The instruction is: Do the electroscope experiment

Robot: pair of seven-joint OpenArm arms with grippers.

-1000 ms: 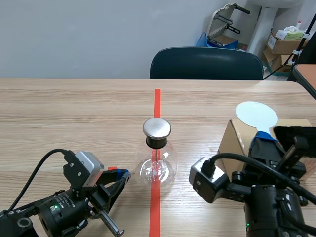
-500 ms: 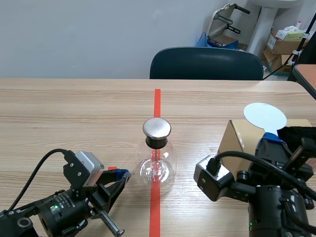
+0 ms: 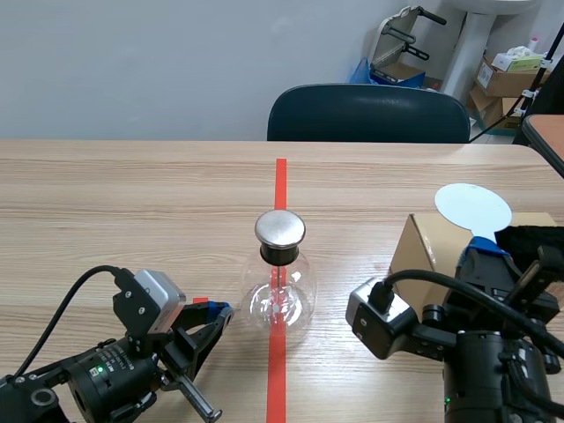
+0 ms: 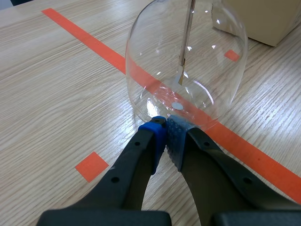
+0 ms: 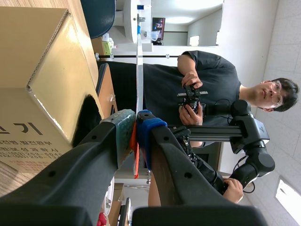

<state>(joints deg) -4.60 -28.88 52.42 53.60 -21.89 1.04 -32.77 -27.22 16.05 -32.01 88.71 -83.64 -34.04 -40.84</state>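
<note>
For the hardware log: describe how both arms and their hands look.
The left arm and right arm are black, with black cables and boxy wrist cameras. The left hand has thick fingers with dotted blue pads; the right hand has one grey-green pad and one blue.

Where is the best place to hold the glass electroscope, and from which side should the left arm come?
Probably the black neck just under the metal cap, approached level from the left. The electroscope stands upright; its glass bulb is round, smooth and wide, so fingers could slip there.
</note>
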